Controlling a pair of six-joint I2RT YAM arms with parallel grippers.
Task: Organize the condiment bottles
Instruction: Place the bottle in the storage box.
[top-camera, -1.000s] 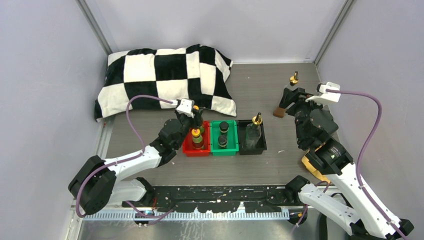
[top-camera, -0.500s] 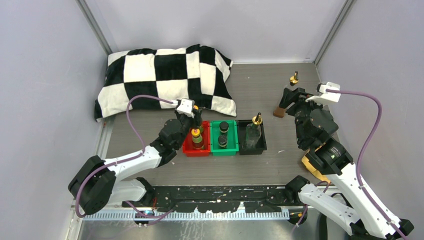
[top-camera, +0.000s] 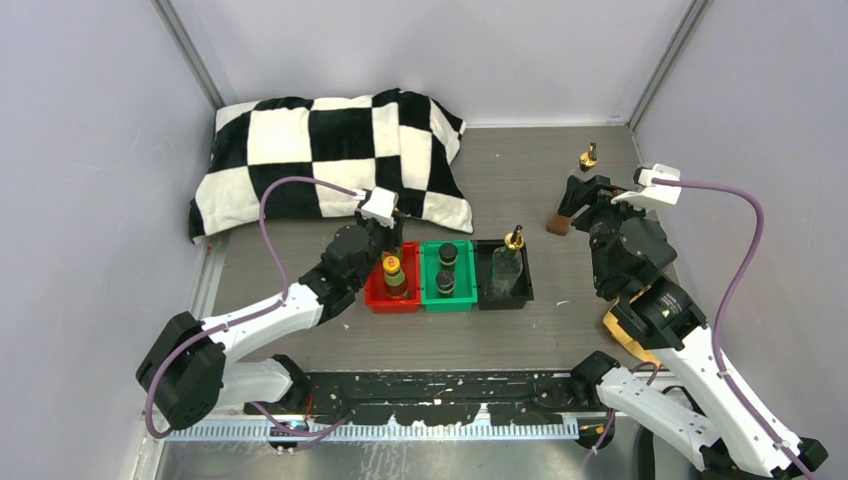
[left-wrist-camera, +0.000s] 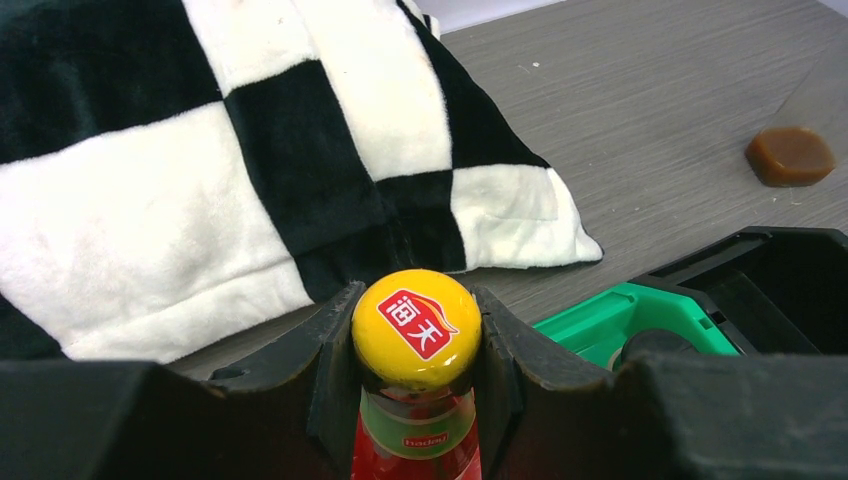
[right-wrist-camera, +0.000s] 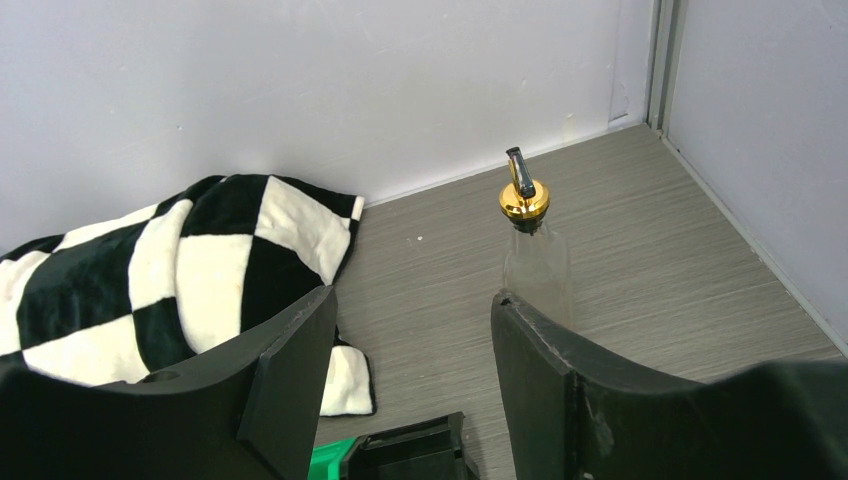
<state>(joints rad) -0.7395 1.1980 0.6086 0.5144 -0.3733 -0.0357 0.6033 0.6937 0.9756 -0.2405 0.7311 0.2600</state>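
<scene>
My left gripper (left-wrist-camera: 417, 345) is shut on the yellow cap of a reddish-brown bottle (left-wrist-camera: 417, 325) with a green neck label. In the top view that gripper (top-camera: 388, 238) hangs over the far end of the red tray (top-camera: 374, 296), hiding the held bottle. A second yellow-capped bottle (top-camera: 395, 274) stands in that tray. Two dark black-capped bottles (top-camera: 446, 268) stand in the green tray (top-camera: 428, 300). A clear glass bottle with a gold pourer (top-camera: 511, 262) stands in the black tray (top-camera: 528, 290). Another clear bottle (right-wrist-camera: 536, 262) (top-camera: 589, 157) stands on the table at the far right, just beyond my open, empty right gripper (right-wrist-camera: 412, 300) (top-camera: 585, 192).
A black-and-white checked pillow (top-camera: 330, 160) lies at the back left, close behind the trays. A little brown sauce (top-camera: 558, 225) (left-wrist-camera: 790, 156) sits in the bottom of the clear bottle by the right gripper. Grey walls close in the table on three sides.
The left gripper has shifted slightly away and to the right with the bottle, and now covers the yellow cap in the top view. The right arm has not moved.
</scene>
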